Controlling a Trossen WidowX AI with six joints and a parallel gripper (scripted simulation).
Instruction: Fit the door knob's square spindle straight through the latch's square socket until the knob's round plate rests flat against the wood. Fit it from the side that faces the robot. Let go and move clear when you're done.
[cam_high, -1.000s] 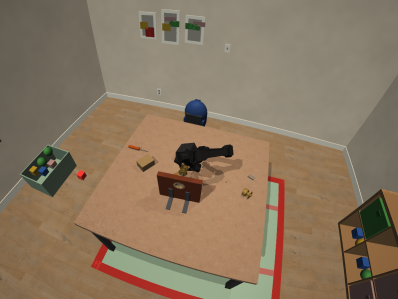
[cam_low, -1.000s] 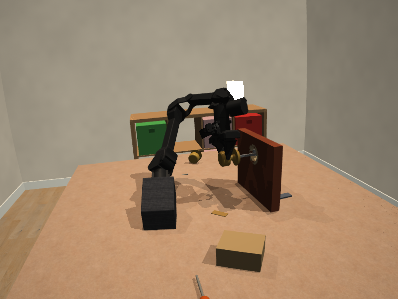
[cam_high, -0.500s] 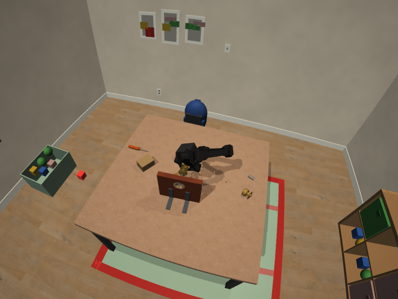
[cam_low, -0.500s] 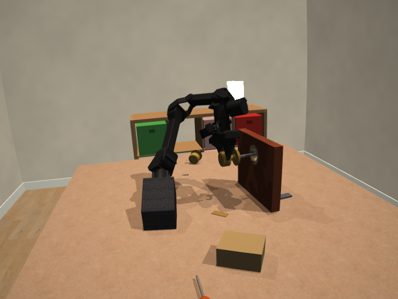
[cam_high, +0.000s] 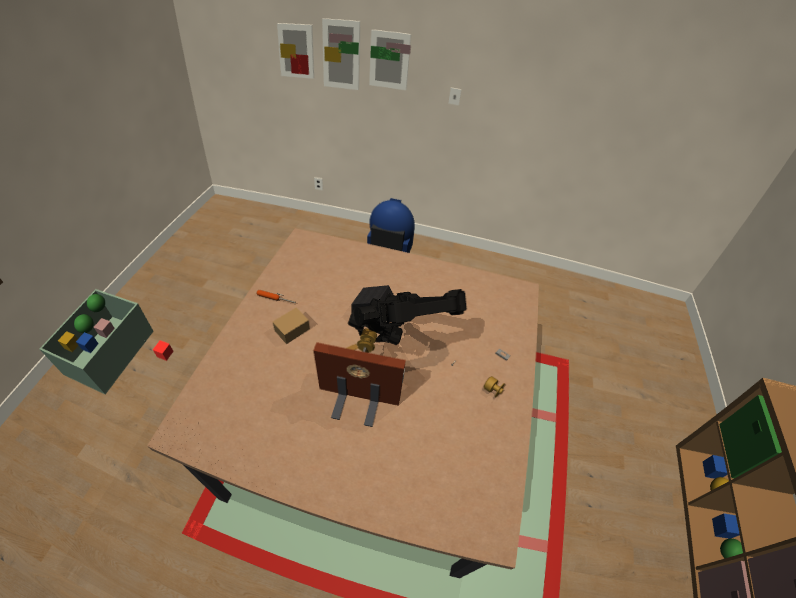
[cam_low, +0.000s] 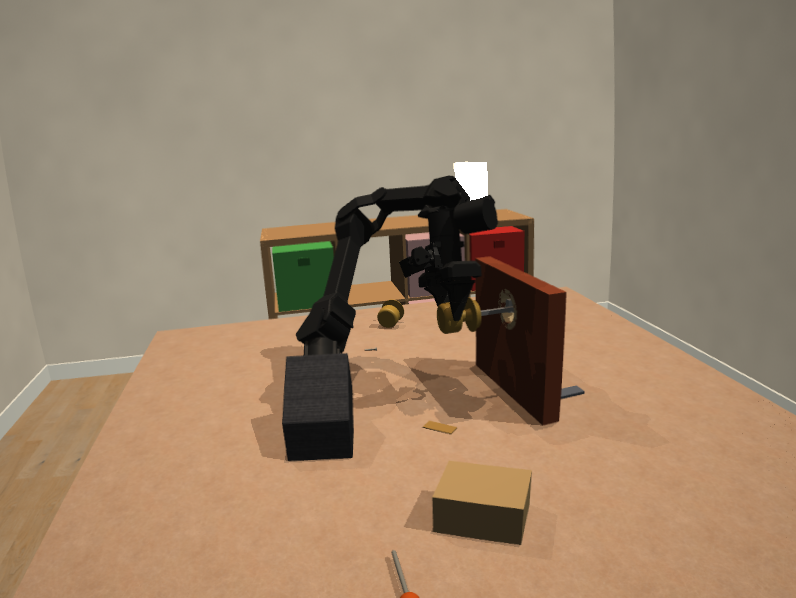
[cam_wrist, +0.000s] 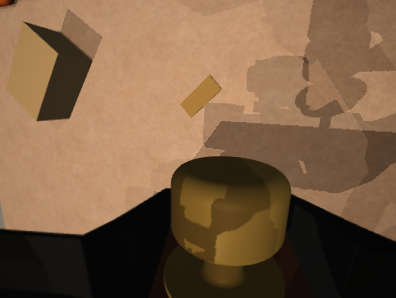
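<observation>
Status: insertion under way, not complete.

The gripper (cam_low: 458, 313) hangs from above with its jaws clamped on the brass door knob (cam_low: 458, 316), gripping it at the neck between the round grip and the round plate. The knob is carried off the table (cam_low: 643, 482), just beside the robot-facing side of the upright wooden door panel (cam_low: 524, 360). In the exterior view the knob sits at 9 o'clock from the latch socket (cam_low: 507, 308), level with it.

The grey square spindle (cam_low: 492, 312) runs horizontally from the knob to the brass-ringed socket, and its tip appears to reach or just enter the opening. How deep it goes cannot be told. A clear length of spindle shows between the round plate and the wood, so the plate is not seated.

Done, by my judgement: knob picked up, turned to horizontal, lined up with the socket from the correct side. Left: push straight through toward 3 o'clock in the exterior view until the plate lies flat on the wood, then let go.

The wrist view shows the knob's grip (cam_wrist: 230, 210), neck and part of the round plate between the dark fingers; the socket is out of its sight.

Not involved: a second brass knob (cam_high: 494, 385), a tan box (cam_low: 482, 502), an orange-handled screwdriver (cam_high: 275, 296) and a small tan plate (cam_low: 440, 427), all lying apart on the table.
</observation>
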